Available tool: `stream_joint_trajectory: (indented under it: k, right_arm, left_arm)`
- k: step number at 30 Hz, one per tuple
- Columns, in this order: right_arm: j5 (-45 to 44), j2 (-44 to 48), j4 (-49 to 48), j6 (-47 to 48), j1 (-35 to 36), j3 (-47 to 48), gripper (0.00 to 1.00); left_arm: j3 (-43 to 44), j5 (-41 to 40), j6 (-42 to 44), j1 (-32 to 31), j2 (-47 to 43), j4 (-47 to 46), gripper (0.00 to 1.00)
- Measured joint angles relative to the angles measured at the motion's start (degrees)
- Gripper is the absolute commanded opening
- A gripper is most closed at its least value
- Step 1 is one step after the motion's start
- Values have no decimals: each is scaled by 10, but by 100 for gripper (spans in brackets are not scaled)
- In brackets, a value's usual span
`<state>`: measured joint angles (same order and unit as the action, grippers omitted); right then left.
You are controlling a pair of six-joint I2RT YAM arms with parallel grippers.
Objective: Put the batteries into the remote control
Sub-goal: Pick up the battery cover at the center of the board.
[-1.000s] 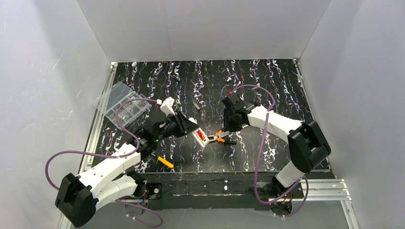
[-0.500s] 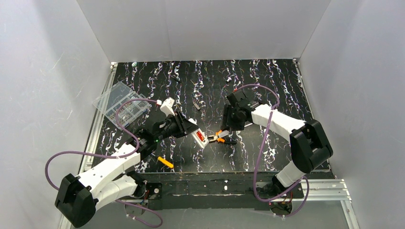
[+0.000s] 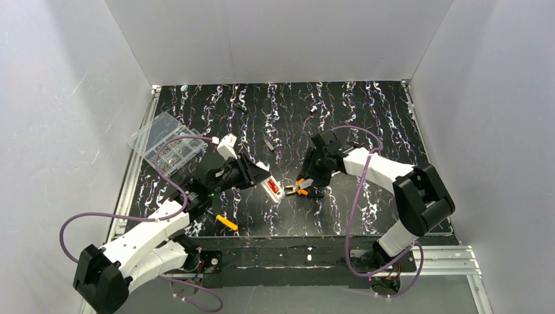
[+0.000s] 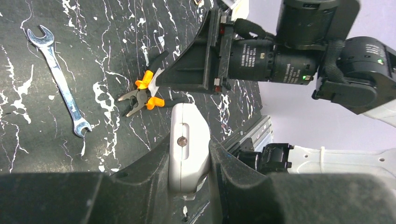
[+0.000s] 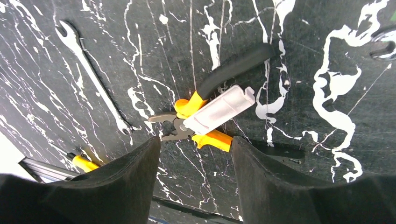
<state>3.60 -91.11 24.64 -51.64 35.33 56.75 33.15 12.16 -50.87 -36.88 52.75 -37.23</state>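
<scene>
My left gripper [image 3: 265, 183] is shut on the white remote control [image 3: 275, 190] and holds it above the table with its back up. Red-orange battery colour [image 3: 271, 188] shows in the recess; I cannot tell whether it is one battery or two. In the left wrist view the remote [image 4: 187, 121] sits edge-on between the fingers [image 4: 140, 177]. My right gripper [image 3: 306, 178] is open and empty, just right of the remote and above the yellow-and-black pliers [image 3: 303, 190]. In the right wrist view a white ribbed plastic cover [image 5: 219, 109] lies on the pliers [image 5: 205, 137], beyond the gripper [image 5: 195, 142].
A steel wrench [image 5: 93, 79] lies left of the pliers. A yellow-handled stubby tool [image 3: 227, 223] lies near the front edge. A clear compartment box [image 3: 167, 144] stands at the back left. Small loose parts [image 3: 269, 144] lie mid-table.
My right wrist has shifted slightly and come down closer to the pliers. My left gripper keeps hold of the remote and has drifted a little to the left.
</scene>
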Motion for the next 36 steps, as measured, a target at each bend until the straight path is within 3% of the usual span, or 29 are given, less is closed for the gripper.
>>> stream_joint_trajectory:
  k: [22, 36]
  right_arm:
    - [11, -49, -51, -55, 0, -18, 66]
    - [12, -61, -90, -55, 0, -21, 25]
  left_arm:
    - [0, -11, 17, 0, -32, 27, 4]
    - [0, -13, 19, 3, -38, 36, 5]
